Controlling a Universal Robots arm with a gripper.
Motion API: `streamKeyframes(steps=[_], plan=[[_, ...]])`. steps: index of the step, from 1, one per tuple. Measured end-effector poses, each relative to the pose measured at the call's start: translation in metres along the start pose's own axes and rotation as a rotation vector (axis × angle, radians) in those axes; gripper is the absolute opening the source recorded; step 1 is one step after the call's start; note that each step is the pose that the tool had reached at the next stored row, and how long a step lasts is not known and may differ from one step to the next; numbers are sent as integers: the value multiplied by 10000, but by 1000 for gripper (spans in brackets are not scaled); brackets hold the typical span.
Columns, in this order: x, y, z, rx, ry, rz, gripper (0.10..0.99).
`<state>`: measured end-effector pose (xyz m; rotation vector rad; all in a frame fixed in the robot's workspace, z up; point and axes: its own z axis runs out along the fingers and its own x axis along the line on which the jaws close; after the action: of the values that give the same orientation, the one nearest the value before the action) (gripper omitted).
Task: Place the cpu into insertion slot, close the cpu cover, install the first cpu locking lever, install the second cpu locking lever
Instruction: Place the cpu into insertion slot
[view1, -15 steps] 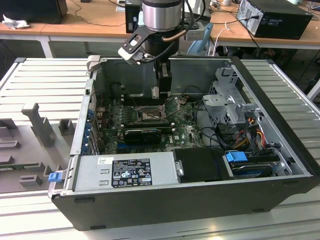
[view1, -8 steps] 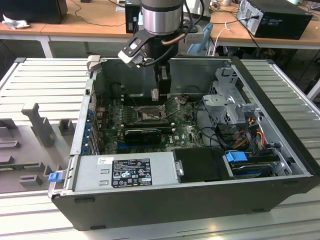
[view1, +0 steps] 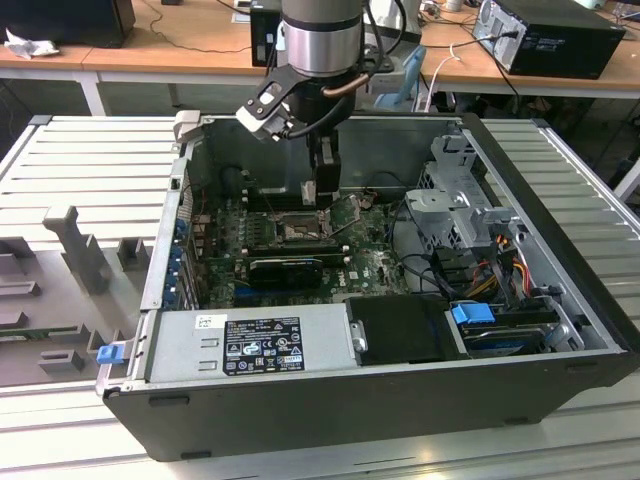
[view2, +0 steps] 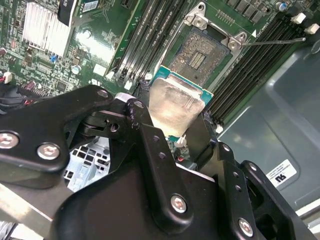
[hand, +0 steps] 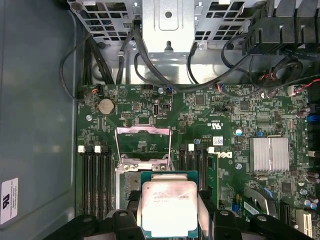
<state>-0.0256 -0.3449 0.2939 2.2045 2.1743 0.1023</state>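
Note:
My gripper (view2: 175, 131) is shut on the cpu (view2: 174, 106), a pale silver square chip on a green carrier edge, held flat between two black fingers (view2: 146, 125). The first wrist view has the cpu (hand: 170, 207) hovering just over the insertion slot (hand: 128, 181), covering most of it. The slot (view2: 199, 50) lies bare, with its metal rim around it. The cpu cover (hand: 143, 130) stands swung open beyond the slot. A thin locking lever (view2: 275, 40) sticks out unlatched. In the exterior view the gripper (view1: 322, 192) hangs above the slot (view1: 298, 228) inside the open computer case.
Black memory slots (hand: 97, 180) flank the socket on both sides. A ribbed silver heat sink (hand: 270, 155) sits on the board. The drive cage (view1: 460, 200) with cables and the power supply (view1: 250, 345) stand inside the case walls (view1: 540, 230).

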Motion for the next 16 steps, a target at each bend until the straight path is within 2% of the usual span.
streamKeyframes(steps=[2, 4, 8, 16], plan=[[0, -7, 11, -2, 7, 2, 533], [-1, -11, 44, 66, 3, 2, 533], [-2, -20, 110, 131, 3, 3, 533], [-2, -77, 288, 137, 20, -148, 533]])
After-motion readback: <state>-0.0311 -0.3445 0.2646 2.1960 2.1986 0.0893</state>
